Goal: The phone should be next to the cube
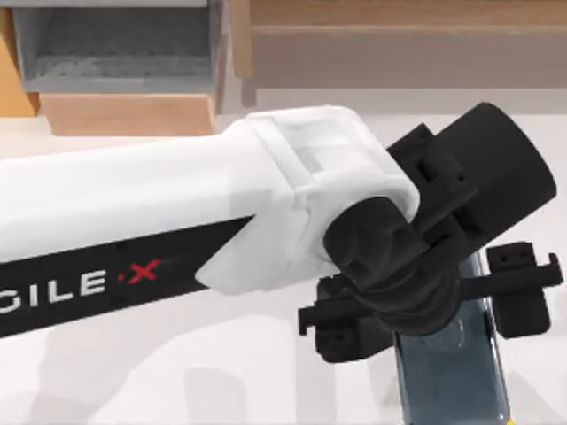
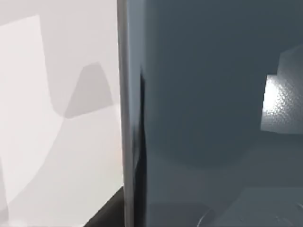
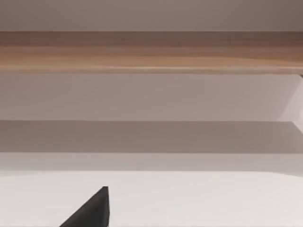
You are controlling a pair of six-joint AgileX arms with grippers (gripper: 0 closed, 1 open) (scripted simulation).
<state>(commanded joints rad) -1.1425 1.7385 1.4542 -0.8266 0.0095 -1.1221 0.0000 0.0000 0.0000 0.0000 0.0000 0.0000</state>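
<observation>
The phone (image 1: 454, 376) is a dark grey-blue glossy slab at the table's right, near the front edge of the top view. My left arm reaches across from the left, and my left gripper (image 1: 434, 305) sits over the phone's far end with a black finger against each long side, shut on it. In the left wrist view the phone (image 2: 213, 109) looms very close, with its silvery rim (image 2: 124, 118) against the pale table. Only a yellow corner of the cube is in view, at the front edge beside the phone. A black part of my right gripper (image 3: 92, 210) pokes in over the table.
A grey open box (image 1: 115, 53) stands at the back left on a wooden block (image 1: 124, 113). A long wooden ledge (image 1: 399, 44) runs along the back right, seen as the wooden ledge (image 3: 151, 52) from the right wrist. The pale table (image 1: 221, 372) is bare in front.
</observation>
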